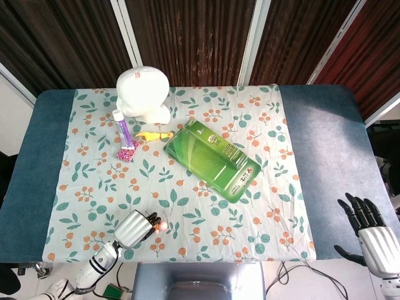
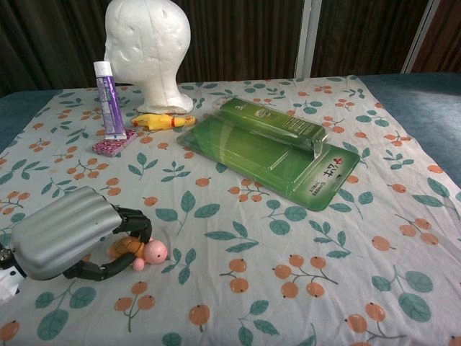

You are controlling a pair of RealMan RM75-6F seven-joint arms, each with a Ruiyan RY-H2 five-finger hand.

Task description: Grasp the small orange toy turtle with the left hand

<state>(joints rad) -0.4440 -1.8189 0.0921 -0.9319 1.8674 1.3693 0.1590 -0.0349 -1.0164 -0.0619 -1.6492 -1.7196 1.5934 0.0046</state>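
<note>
The small orange toy turtle [image 2: 137,249] with its pink head lies on the patterned cloth near the table's front left. My left hand [image 2: 68,234] wraps around it, fingers curled over the shell and thumb under its near side. In the head view the left hand [image 1: 135,228] sits at the front edge, and only the turtle's [image 1: 160,225] pink head pokes out past the fingers. My right hand [image 1: 369,234] hangs off the table's front right corner, fingers spread and empty.
A green plastic package [image 2: 272,149] lies mid-table. At the back left stand a white foam head [image 2: 148,50], a purple tube [image 2: 108,99] on a pink pad, and a yellow rubber chicken [image 2: 155,120].
</note>
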